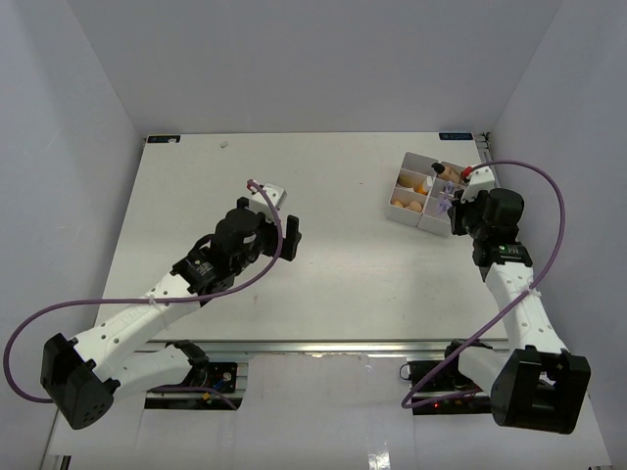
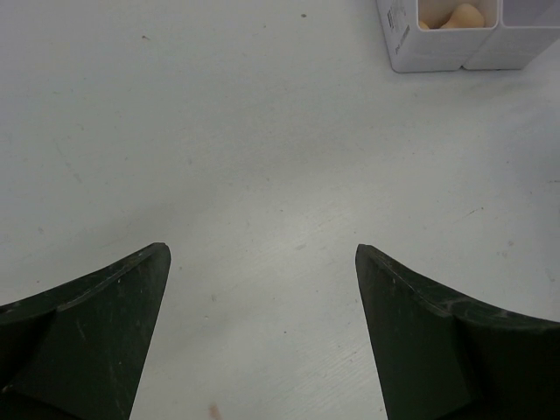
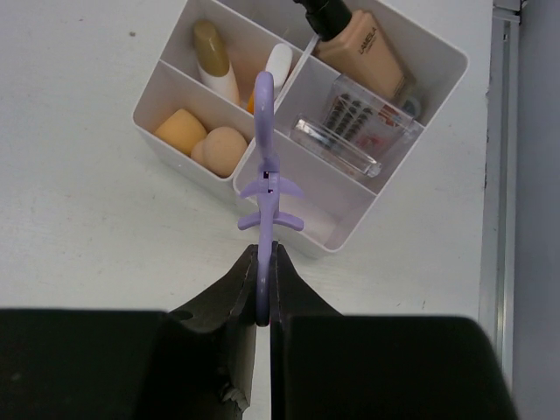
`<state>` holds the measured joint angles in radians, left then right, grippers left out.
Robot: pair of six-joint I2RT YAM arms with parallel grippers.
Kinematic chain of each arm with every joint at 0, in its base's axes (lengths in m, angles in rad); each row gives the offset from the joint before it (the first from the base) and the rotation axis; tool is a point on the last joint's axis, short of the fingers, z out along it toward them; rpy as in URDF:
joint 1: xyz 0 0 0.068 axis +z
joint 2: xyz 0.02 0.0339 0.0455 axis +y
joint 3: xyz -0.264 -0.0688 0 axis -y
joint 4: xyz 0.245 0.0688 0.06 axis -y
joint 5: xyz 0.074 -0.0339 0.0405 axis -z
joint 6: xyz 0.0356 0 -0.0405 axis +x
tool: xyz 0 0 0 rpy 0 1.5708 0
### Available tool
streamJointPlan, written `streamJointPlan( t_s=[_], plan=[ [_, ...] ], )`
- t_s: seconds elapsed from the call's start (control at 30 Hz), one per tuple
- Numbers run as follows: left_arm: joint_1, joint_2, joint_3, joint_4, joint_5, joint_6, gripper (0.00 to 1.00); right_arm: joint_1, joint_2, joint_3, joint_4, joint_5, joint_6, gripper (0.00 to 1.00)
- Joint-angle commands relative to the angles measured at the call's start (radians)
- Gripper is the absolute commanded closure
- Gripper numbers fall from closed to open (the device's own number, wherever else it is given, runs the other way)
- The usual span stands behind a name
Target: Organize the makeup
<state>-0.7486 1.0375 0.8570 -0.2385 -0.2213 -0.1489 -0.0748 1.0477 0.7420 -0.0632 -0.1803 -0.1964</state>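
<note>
Top view first: the left gripper [image 1: 291, 238] sat over the middle of the worktop [image 1: 343, 284] with nothing near it, well apart from the tray [image 1: 423, 186] at the far right, so I'd say it was just parked out of the way. The right gripper [image 1: 454, 211] hung right at the tray's near edge. Left wrist view: jaws spread wide and released, with only bare worktop between them. A tray corner with one of the sponges [image 2: 455, 17] peeked in at the top right. Right wrist view was the good one: jaws clenched on the near end of the purple tool [image 3: 265, 175], pinched edge-on, which probably keeps it from swinging. Its long axis ran straight away from the gripper, looped end pointing out over the tray, roughly above a divider wall (couldn't tell how high). Below it, the sponges shared one compartment and a bottle [image 3: 363, 44] and a clear case [image 3: 350, 131] lay in two neighbouring ones. My guess: the tool was lined up for a drop into the near right compartment.
</note>
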Motion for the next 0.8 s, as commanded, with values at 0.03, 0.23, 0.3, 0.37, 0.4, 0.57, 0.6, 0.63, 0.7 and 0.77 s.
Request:
streamJointPlan(
  t_s=[0.03, 0.23, 0.3, 0.37, 0.4, 0.57, 0.6, 0.63, 0.7, 0.77],
  plan=[
    [0.003, -0.033, -0.004, 0.024, -0.007, 0.007, 0.02, -0.018, 0.074, 0.015, 0.128, -0.023, -0.015, 0.92],
    [0.004, -0.039, -0.004, 0.022, -0.017, 0.009, 0.02, -0.028, 0.117, 0.039, 0.097, -0.153, -0.149, 0.92],
    [0.004, -0.04, -0.004, 0.023, -0.017, 0.008, 0.02, -0.03, 0.123, 0.044, 0.091, -0.168, -0.182, 0.92],
    [0.005, -0.039, -0.004, 0.022, -0.017, 0.008, 0.02, -0.031, 0.129, 0.051, 0.089, -0.174, -0.205, 0.92],
    [0.003, -0.039, -0.004, 0.022, -0.015, 0.006, 0.02, -0.033, 0.135, 0.054, 0.089, -0.177, -0.214, 0.92],
    [0.004, -0.037, -0.005, 0.022, -0.019, 0.008, 0.02, -0.034, 0.184, 0.086, 0.066, -0.215, -0.324, 0.92],
    [0.004, -0.038, -0.006, 0.022, -0.021, 0.008, 0.02, -0.034, 0.2, 0.093, 0.065, -0.218, -0.34, 0.92],
    [0.003, -0.038, -0.006, 0.022, -0.023, 0.008, 0.02, -0.035, 0.214, 0.108, 0.052, -0.218, -0.347, 0.92],
    [0.004, -0.037, -0.007, 0.023, -0.023, 0.007, 0.02, -0.038, 0.238, 0.131, 0.023, -0.22, -0.357, 0.92],
    [0.004, -0.035, -0.007, 0.023, -0.024, 0.008, 0.02, -0.041, 0.261, 0.147, 0.015, -0.22, -0.363, 0.92]
  ],
)
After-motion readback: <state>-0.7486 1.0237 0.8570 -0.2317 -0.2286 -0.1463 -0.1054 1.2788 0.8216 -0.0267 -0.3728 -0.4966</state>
